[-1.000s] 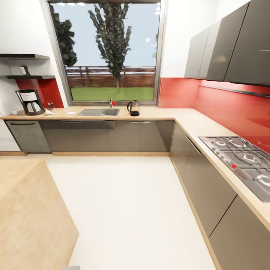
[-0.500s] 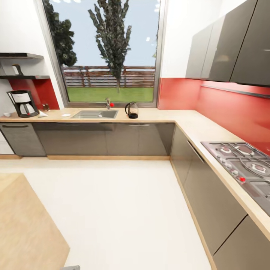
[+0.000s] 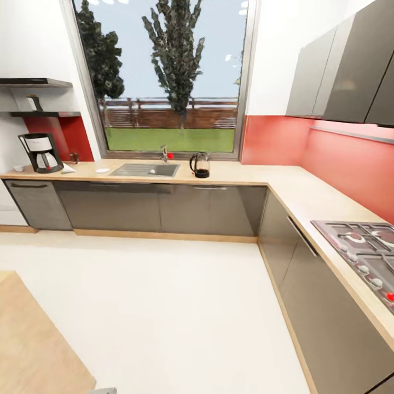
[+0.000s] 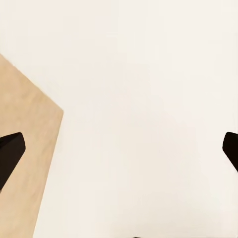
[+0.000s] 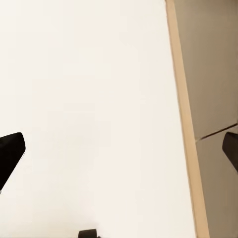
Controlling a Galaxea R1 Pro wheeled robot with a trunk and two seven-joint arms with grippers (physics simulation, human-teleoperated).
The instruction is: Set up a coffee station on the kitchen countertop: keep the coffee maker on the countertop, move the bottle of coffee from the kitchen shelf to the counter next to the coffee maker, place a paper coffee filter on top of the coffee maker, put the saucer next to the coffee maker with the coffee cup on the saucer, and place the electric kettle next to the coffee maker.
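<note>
The black and white coffee maker [image 3: 39, 153] stands at the far left of the back countertop [image 3: 241, 176]. Above it, a small dark bottle of coffee [image 3: 35, 102] sits on the lower wall shelf [image 3: 41, 114]. A tiny white cup [image 3: 19, 168] is left of the maker. To the maker's right lie a white paper filter [image 3: 68, 169] and then a white saucer [image 3: 102, 170]. The glass electric kettle [image 3: 200, 165] stands right of the sink [image 3: 145, 170]. My left gripper [image 4: 119, 153] and right gripper [image 5: 119, 153] hang open over the pale floor, holding nothing.
A gas hob [image 3: 366, 251] is set in the right-hand counter run, with grey cabinets [image 3: 306, 284] below. The corner of a wooden table [image 3: 33, 345] juts in at the lower left. White floor [image 3: 175, 306] stretches between me and the back counter.
The whole head view has shifted: the back counter sits slightly to the right and the hob and table corner have slid toward the frame edges. Nothing on the counter has moved.
</note>
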